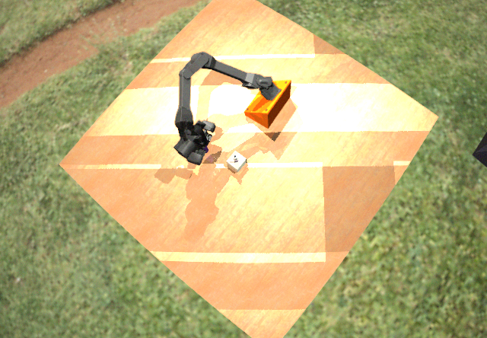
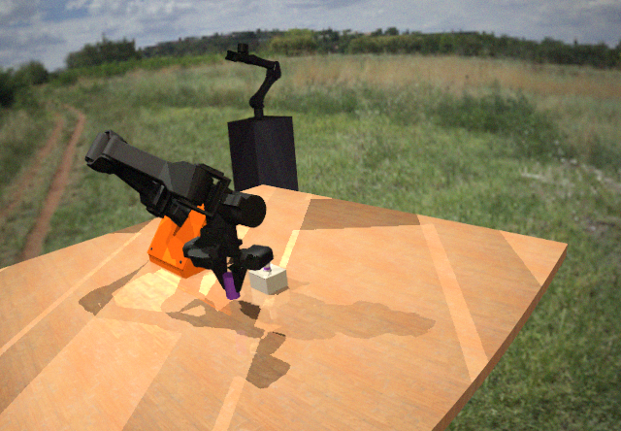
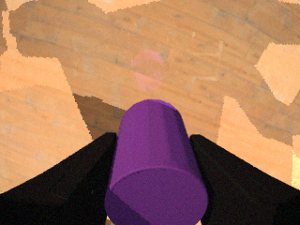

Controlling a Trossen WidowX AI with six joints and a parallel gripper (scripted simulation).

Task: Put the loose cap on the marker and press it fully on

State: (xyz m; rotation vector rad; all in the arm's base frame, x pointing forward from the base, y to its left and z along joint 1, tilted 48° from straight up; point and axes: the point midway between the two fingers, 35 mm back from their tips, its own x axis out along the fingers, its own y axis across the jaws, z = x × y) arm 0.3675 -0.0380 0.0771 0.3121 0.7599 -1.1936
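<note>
My gripper (image 2: 232, 286) (image 3: 153, 143) is shut on the purple cap (image 2: 230, 281) (image 3: 152, 155) (image 1: 205, 150). The cap is between the fingertips, slightly tilted in the exterior view. It hangs above the table, with a faint pink reflection below it. The pale holder block (image 1: 237, 164) (image 2: 269, 282) stands on the table to the right of the gripper in the top and exterior views. The marker (image 1: 235, 157) stands upright in the block. In the exterior view a gripper part hides most of the marker, and only its foot shows. Neither block nor marker shows in the wrist view.
The arm's own orange base mount (image 1: 278, 108) (image 2: 173, 254) stands on the table (image 1: 275, 216) (image 2: 361, 386). A black pedestal (image 2: 263, 152) bearing another dark arm (image 2: 265, 87) stands beyond the table's far edge. Shadows of the arm lie across the table.
</note>
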